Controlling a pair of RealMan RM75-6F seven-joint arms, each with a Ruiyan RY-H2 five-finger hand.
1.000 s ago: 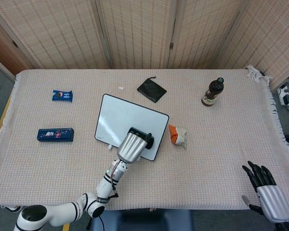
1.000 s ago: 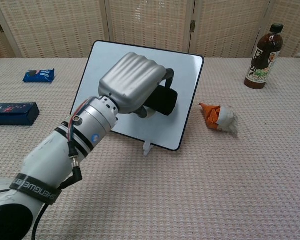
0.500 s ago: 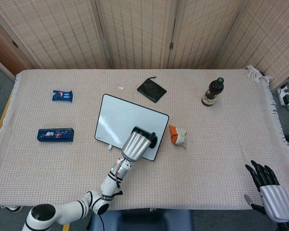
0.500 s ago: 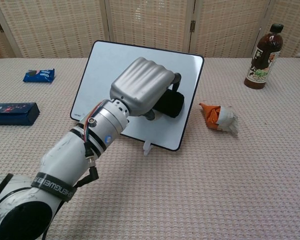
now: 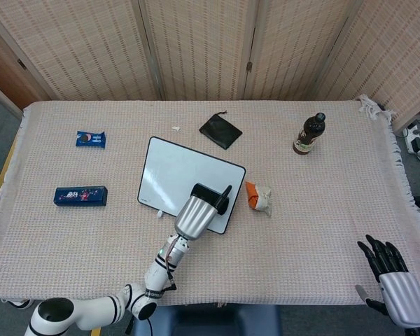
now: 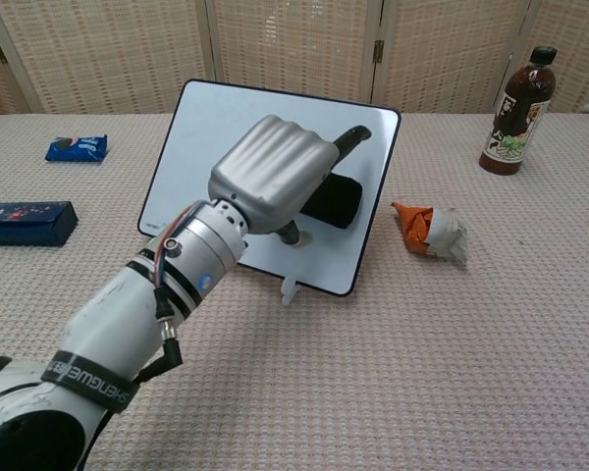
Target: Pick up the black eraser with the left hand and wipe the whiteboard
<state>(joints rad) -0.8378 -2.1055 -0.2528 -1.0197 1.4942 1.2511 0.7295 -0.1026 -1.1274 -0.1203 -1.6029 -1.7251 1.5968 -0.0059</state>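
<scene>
The whiteboard (image 5: pixel 173 171) (image 6: pixel 216 128) stands tilted on its small stand in the middle of the table. My left hand (image 5: pixel 194 213) (image 6: pixel 270 172) lies over its lower right part, back of the hand toward the cameras. The black eraser (image 5: pixel 221 206) (image 6: pixel 334 201) sticks out from under the palm, against the board, and the hand holds it. One finger (image 6: pixel 351 137) is stretched out straight above the eraser; another shows below it, near the wrist. My right hand (image 5: pixel 395 283) hovers off the table's near right corner with its fingers spread, holding nothing; only the head view shows it.
An orange-and-white wrapped item (image 5: pixel 257 197) (image 6: pixel 429 229) lies just right of the board. A brown bottle (image 5: pixel 309 134) (image 6: pixel 515 113) stands at the back right. A black pouch (image 5: pixel 220 130) lies behind the board. Two blue packets (image 5: pixel 90 138) (image 5: pixel 80 195) lie at the left.
The left hand slid the eraser right along the board's lower part, then drew back slightly. One finger, curled before, now points straight out. The right hand has stayed about where it was.
</scene>
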